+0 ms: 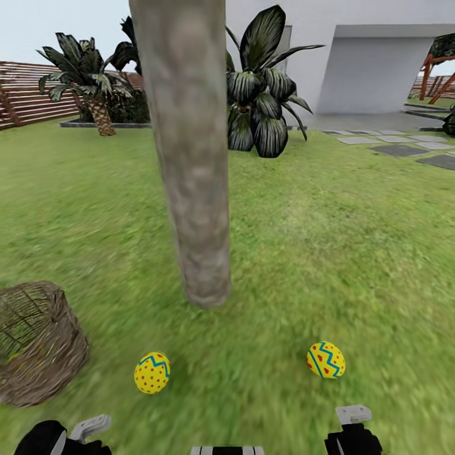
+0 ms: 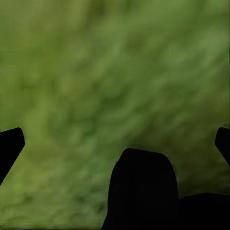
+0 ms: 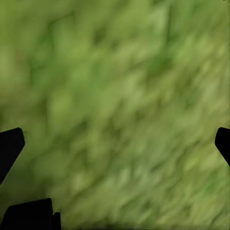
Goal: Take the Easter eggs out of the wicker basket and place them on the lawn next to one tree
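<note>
From the head view, the tree (image 1: pixel 189 158) rises as a straight grey-beige trunk from the lawn (image 1: pixel 328 240), well ahead of both arms and between them. Two Easter eggs lie on the grass near its foot. The left egg (image 1: pixel 152 373) sits just ahead of the left gripper (image 1: pixel 88 428), and the right egg (image 1: pixel 326 359) sits just ahead of the right gripper (image 1: pixel 352 415); each is apart from its gripper, and neither touches the trunk. The wicker basket (image 1: pixel 38 344) stands upright, out beyond the left gripper on its outer side, near the left egg but not touching it. What is inside the basket cannot be told through the weave. Farther off, past the tree, stand a short palm (image 1: pixel 88 79), a broad-leaved plant (image 1: pixel 262 88), a white building (image 1: pixel 373 57), a slatted fence (image 1: pixel 25 91) and grey paving slabs (image 1: pixel 404 148).

In the left wrist view, the left gripper's dark fingertips (image 2: pixel 9 146) sit at opposite edges of the picture, spread wide with nothing between them but blurred lawn (image 2: pixel 115 72). A dark rounded shape (image 2: pixel 143 189) lies between them; what it is cannot be told.

In the right wrist view, the right gripper's fingertips (image 3: pixel 9 146) are likewise wide apart and empty over blurred grass (image 3: pixel 120 96).
</note>
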Tool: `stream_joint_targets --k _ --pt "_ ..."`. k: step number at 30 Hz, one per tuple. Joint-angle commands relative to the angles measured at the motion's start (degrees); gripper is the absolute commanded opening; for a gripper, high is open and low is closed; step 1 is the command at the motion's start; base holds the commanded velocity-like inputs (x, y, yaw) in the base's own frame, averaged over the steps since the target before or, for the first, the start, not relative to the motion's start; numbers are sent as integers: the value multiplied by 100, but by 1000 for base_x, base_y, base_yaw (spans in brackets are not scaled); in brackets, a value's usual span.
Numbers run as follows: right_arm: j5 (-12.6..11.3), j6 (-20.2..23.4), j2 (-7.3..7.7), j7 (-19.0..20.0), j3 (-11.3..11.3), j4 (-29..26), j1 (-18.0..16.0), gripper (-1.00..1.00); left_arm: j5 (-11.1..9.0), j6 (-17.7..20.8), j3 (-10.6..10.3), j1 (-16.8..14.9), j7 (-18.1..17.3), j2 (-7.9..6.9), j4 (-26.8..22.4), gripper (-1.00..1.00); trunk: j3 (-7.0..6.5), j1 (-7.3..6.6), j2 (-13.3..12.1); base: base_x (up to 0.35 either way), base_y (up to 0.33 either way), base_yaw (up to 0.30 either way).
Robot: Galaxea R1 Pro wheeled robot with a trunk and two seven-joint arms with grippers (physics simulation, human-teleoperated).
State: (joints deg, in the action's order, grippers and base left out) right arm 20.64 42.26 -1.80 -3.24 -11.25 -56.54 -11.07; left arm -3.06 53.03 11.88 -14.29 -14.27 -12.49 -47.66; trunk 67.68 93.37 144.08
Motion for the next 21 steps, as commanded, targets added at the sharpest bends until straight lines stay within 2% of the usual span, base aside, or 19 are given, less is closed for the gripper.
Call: stream_joint_targets --k 1,16,21 --pt "-16 19 -4 -18 -7 -7 -1 100 -28 32 8 -4 3 1 -4 100 -21 -7 0 -336 0 272" --pt "-16 19 -4 -10 0 -1 -1 100 -28 32 8 -4 -8 1 1 100 -394 -46 -20 -332 0 273" --pt "-16 19 -4 -10 0 -4 -1 100 -25 37 8 -4 -10 1 9 100 -509 -59 -26 -95 0 280"
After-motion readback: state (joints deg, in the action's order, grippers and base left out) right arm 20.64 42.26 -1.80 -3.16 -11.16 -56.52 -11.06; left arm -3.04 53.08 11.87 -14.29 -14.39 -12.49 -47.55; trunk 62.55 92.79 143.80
